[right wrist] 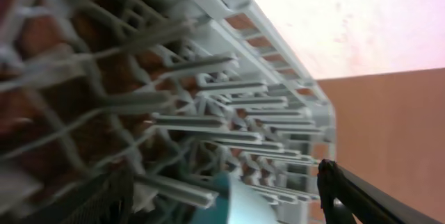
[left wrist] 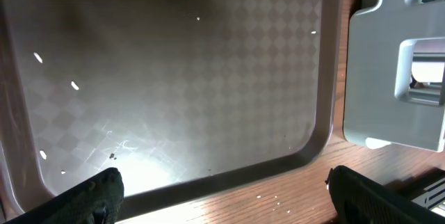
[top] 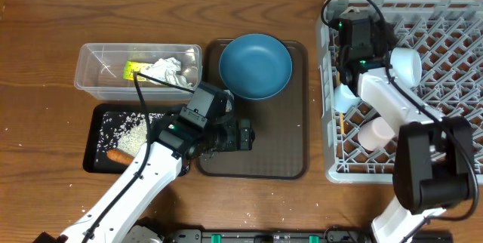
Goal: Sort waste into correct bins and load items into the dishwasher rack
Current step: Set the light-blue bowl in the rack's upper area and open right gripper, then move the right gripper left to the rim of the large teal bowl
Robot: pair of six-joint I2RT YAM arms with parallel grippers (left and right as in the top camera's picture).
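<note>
My left gripper (top: 247, 134) hangs open over the lower left of the brown serving tray (top: 290, 160). In the left wrist view, nothing lies between the fingers of this gripper (left wrist: 233, 202). The blue bowl (top: 255, 66) sits at the tray's far end. My right gripper (top: 373, 37) is inside the grey dishwasher rack (top: 445, 28), open. The light blue cup (right wrist: 245, 204) lies near its fingers (right wrist: 348, 193), apart from them. A white bowl (top: 404, 63) and a pink cup (top: 375, 133) rest in the rack. Tissue (top: 167, 70) and a yellow-green wrapper (top: 133, 69) lie in the clear tub (top: 87, 69). Rice (top: 132, 127) and a carrot piece (top: 118, 155) lie in the black tray (top: 92, 156).
A few rice grains (left wrist: 268, 197) lie on the wooden table beside the serving tray's rim (left wrist: 229, 177). A corner of the rack (left wrist: 389, 64) shows at the right of the left wrist view. The rack's upright pegs (right wrist: 208, 64) crowd round my right gripper.
</note>
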